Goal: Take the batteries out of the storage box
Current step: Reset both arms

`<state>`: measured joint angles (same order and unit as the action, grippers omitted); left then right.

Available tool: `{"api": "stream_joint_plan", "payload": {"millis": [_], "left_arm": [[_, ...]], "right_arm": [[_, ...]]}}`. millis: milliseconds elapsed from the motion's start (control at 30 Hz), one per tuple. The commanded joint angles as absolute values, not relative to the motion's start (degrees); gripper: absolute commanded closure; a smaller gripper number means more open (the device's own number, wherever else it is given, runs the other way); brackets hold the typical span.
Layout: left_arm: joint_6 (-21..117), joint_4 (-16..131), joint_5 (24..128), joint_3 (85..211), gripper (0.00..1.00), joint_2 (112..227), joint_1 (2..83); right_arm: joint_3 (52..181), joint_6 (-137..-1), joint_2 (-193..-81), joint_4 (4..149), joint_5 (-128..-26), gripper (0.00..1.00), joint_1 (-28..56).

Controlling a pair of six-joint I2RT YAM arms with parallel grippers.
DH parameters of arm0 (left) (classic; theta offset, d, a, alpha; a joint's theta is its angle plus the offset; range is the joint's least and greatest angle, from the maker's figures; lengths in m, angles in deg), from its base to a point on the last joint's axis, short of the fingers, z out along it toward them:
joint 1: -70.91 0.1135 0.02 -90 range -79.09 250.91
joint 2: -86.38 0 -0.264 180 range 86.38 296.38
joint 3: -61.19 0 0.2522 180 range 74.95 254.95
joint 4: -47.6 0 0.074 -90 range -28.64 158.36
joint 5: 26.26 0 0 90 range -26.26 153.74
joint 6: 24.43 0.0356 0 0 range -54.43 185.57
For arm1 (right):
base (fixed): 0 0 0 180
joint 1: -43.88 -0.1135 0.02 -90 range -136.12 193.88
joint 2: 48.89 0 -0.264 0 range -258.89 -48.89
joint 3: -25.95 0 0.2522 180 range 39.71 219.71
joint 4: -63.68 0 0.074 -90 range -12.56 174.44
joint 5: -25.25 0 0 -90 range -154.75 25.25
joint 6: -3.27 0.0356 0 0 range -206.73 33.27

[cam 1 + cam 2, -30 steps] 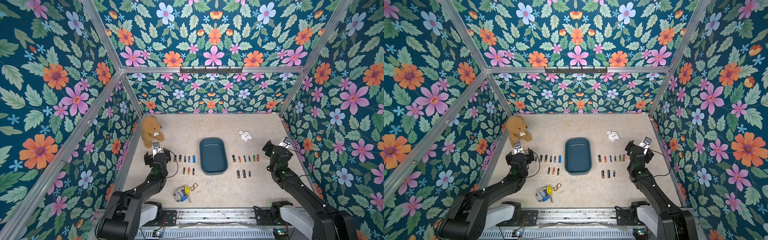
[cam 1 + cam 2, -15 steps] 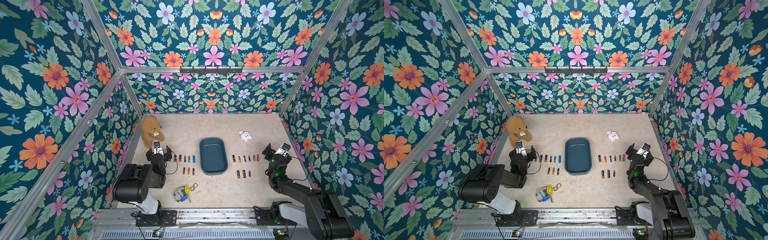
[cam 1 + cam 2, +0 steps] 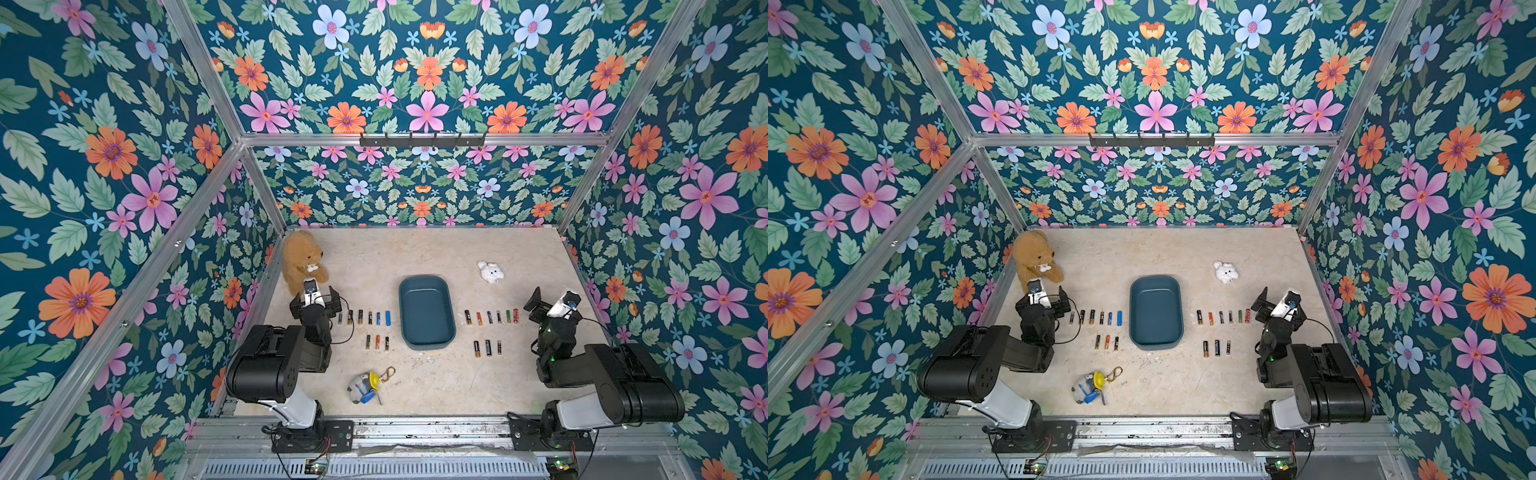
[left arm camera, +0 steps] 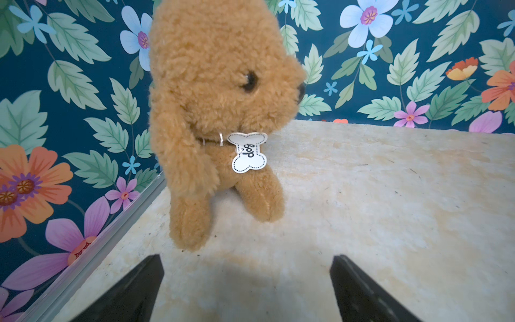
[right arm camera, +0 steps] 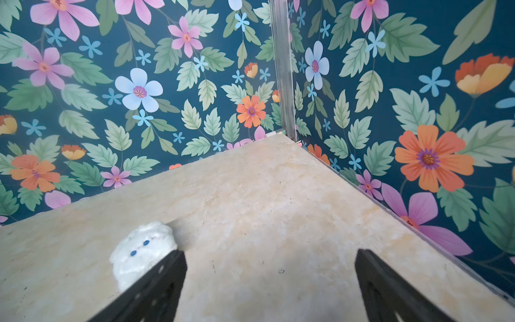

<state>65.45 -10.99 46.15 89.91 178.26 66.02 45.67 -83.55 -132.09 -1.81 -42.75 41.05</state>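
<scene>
The dark teal storage box (image 3: pixel 426 311) lies in the middle of the table with nothing inside it in both top views. The batteries lie on the table in short rows on either side of it: one group to its left (image 3: pixel 365 318) and another to its right (image 3: pixel 490 317). My left gripper (image 3: pixel 316 302) hovers low beside the left rows, open and empty (image 4: pixel 246 259), facing a brown plush. My right gripper (image 3: pixel 550 309) sits past the right rows, also open and empty (image 5: pixel 270 253). Neither wrist view shows the box or the batteries.
A brown plush dog (image 3: pixel 303 259) with a bone tag (image 4: pixel 248 153) sits at the back left, close in front of the left gripper. A small white plush (image 3: pixel 490 272) lies at the back right. A keychain toy (image 3: pixel 365 386) lies near the front. Floral walls enclose three sides.
Both arms have folded back, their elbows raised above the bases at the front rail. The grippers stay open near the same spots. Box and batteries have not moved.
</scene>
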Motion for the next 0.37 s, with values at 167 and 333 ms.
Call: {"api": "stream_joint_plan", "payload": {"millis": [167, 333], "left_arm": [[64.9, -11.4, 45.7, 90.1, 0.0, 178.2, 66.1], [64.9, -11.4, 45.7, 90.1, 0.0, 178.2, 66.1]], "right_arm": [[46.6, -83.3, -132.3, -1.6, -44.0, 0.01, 41.1], [46.4, -83.5, -132.3, -2.0, -45.7, 0.01, 42.1]]}}
